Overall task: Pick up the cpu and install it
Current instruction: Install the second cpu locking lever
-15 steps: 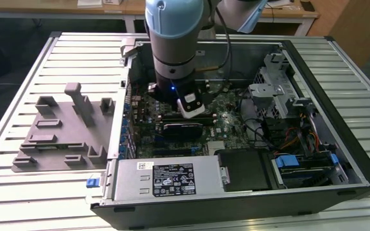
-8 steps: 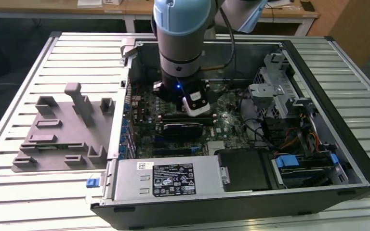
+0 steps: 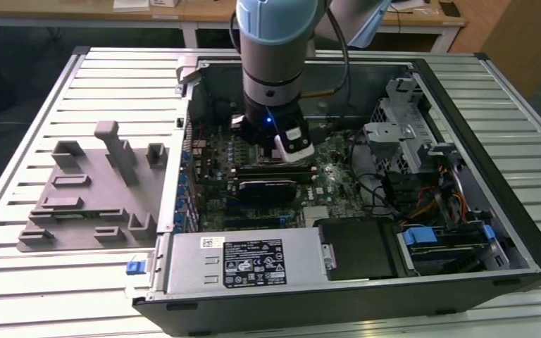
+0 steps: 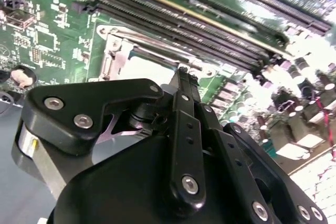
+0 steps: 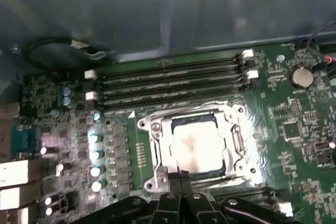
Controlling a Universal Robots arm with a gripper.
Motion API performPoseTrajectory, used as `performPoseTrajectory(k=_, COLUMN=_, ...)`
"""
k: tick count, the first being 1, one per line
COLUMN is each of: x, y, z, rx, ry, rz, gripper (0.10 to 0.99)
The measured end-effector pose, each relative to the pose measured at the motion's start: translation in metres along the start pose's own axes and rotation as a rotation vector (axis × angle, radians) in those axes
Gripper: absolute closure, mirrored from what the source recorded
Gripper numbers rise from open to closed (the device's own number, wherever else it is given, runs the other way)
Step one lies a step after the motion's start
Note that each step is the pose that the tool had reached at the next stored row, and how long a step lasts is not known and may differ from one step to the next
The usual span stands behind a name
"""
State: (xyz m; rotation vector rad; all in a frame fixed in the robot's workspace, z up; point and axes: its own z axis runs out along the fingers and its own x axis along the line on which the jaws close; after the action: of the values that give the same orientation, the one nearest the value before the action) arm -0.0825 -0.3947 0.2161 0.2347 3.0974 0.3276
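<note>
Fingers (image 5: 181, 178) of the black gripper (image 5: 181, 174) are pressed together and hold nothing. In the first wrist view their tips sit just at the near edge of the flat square cpu with the shiny silver top (image 5: 193, 149). The cpu lies inside the square metal socket frame (image 5: 157, 145) on the green circuit board (image 5: 294, 129), in the middle of that picture. Long black memory slots (image 5: 168, 77) run side by side just past the socket.

In the second wrist view, the closed gripper (image 4: 182, 72) is in the lower middle of the frame, and the pale cpu (image 4: 149, 68) peeks out just beyond it.

In the exterior view, the grey robot arm (image 3: 270, 49) reaches down from the top middle into the open black computer case (image 3: 458, 105). A grey plastic tray with raised blocks (image 3: 92, 190) rests on the ribbed white table (image 3: 26, 282) at the left of that frame.
</note>
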Motion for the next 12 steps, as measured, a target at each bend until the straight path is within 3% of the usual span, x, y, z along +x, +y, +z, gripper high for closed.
performPoseTrajectory(k=12, x=-0.0088, y=0.0190, z=0.0041, rx=0.056, ry=-0.0088, rz=0.000, gripper=0.980)
